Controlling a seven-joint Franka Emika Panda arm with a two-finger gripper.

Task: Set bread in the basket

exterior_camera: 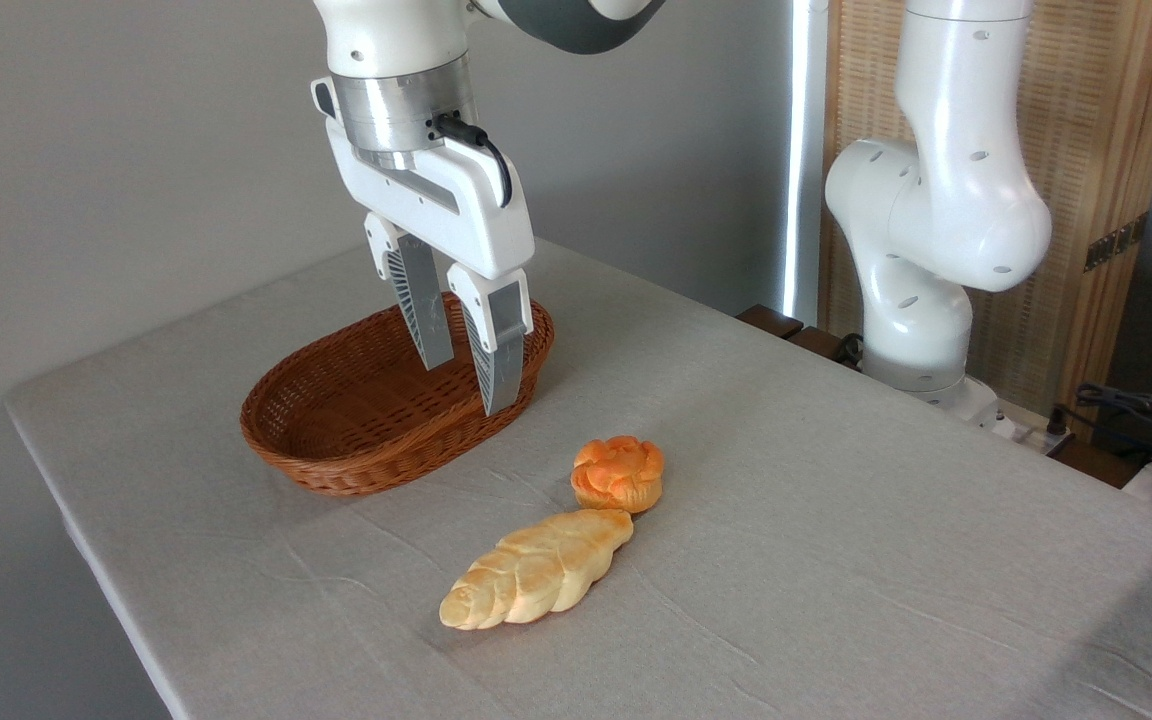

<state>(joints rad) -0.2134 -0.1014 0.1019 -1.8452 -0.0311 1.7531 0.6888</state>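
The white arm rises from its base at the right and reaches across from the top. Its wrist points straight down, and the end effector (466,385) hangs with both fingers (422,310) parted, nothing between them.

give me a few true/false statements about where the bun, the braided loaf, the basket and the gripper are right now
1. The basket is empty. True.
2. The gripper is shut on the orange bun. False: it is open and holds nothing; the bun sits on the table.
3. The braided loaf lies nearer the camera than the bun. True.
4. The bun is left of the basket in the picture. False: it is to the basket's right.
5. The loaf's far end reaches the bun. True.
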